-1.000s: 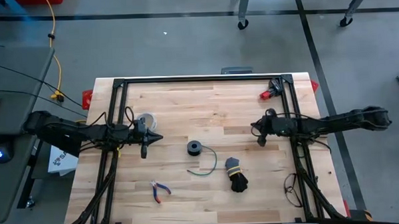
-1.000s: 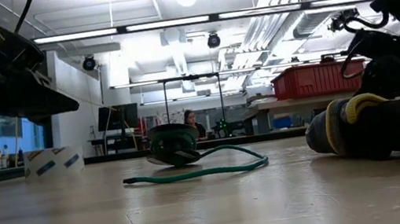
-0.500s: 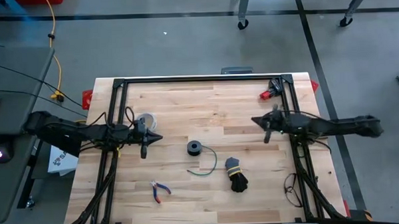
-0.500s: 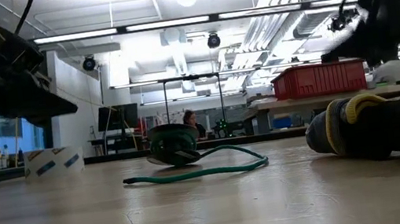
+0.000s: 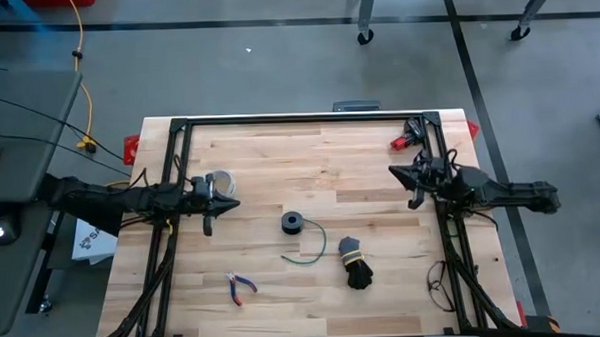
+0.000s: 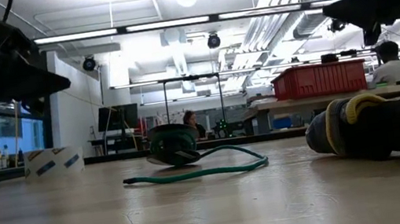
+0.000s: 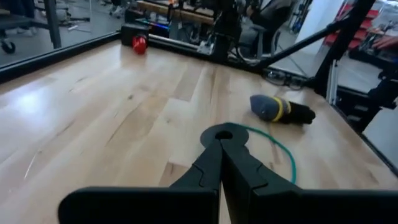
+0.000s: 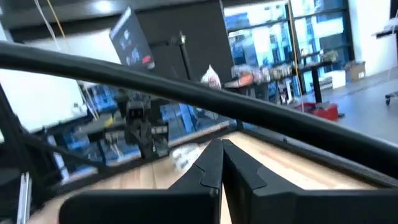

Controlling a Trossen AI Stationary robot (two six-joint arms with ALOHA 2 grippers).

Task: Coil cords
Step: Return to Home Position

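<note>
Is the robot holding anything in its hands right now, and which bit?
Nothing is held. The left gripper and right gripper are both shut on nothing; the green cord lies loose on the table between them.

Open wood lies beyond the green cord coil and on both its sides across the table. On the coil's near side its loose tail, the black bundle and pliers stand in the way.
</note>
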